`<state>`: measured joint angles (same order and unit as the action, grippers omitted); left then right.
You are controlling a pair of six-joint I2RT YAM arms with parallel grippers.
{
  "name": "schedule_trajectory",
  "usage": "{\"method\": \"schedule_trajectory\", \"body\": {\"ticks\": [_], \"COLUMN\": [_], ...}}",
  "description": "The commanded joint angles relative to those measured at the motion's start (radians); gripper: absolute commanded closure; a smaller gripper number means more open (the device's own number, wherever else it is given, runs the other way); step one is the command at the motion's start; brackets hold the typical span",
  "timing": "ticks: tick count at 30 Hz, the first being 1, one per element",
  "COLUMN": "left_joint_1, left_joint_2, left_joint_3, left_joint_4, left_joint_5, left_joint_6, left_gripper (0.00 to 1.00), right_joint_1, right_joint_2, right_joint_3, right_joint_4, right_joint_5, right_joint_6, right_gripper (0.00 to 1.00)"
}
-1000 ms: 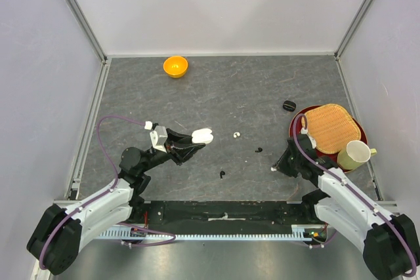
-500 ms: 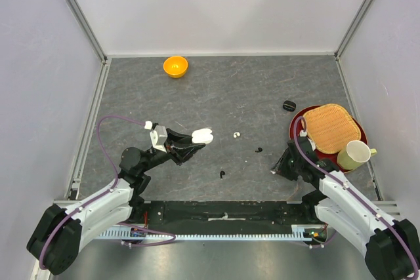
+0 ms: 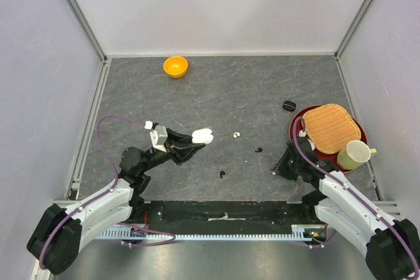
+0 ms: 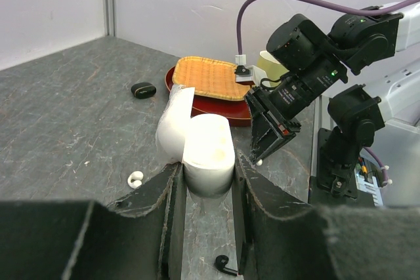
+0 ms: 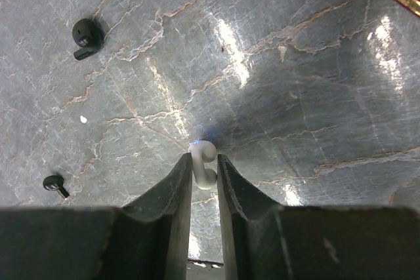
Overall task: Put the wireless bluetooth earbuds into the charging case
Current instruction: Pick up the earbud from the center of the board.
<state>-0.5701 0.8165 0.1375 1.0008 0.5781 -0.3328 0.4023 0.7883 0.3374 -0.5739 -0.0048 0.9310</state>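
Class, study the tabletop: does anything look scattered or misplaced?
Yes. Earbuds lie scattered over the table, outside the open white case in the left gripper: a white earbud mid-table, a black earbud right of it, a second black earbud nearer the arms, a second white earbud within the right gripper.

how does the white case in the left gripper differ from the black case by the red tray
The white case is open, lid tipped back; the black case looks shut. The white case is clamped in the left gripper; the black case lies free on the table by the red tray. Both are small and rounded.
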Motion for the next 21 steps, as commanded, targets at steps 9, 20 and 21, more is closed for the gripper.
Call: {"method": "schedule_trajectory", "body": {"ticks": [9, 20, 21], "left_joint_1": [-0.002, -0.002, -0.002], "left_joint_2": [0.0, 0.009, 0.009], "left_joint_3": [0.007, 0.007, 0.007], "left_joint_4": [0.035, 0.035, 0.036], "left_joint_5": [-0.007, -0.007, -0.006], "left_joint_6": [-0.025, -0.026, -0.026], "left_gripper": [0.98, 0.98, 0.98], "right_joint_1": [0.004, 0.006, 0.006], "right_joint_2": [0.015, 0.019, 0.012], "right_joint_3": [0.012, 0.022, 0.022], "right_joint_4": [-0.057, -0.046, -0.047], "right_joint_5": [0.026, 0.019, 0.019], "right_joint_6": [-0.027, -0.032, -0.032], "right_gripper": [0.67, 0.75, 0.76]}}
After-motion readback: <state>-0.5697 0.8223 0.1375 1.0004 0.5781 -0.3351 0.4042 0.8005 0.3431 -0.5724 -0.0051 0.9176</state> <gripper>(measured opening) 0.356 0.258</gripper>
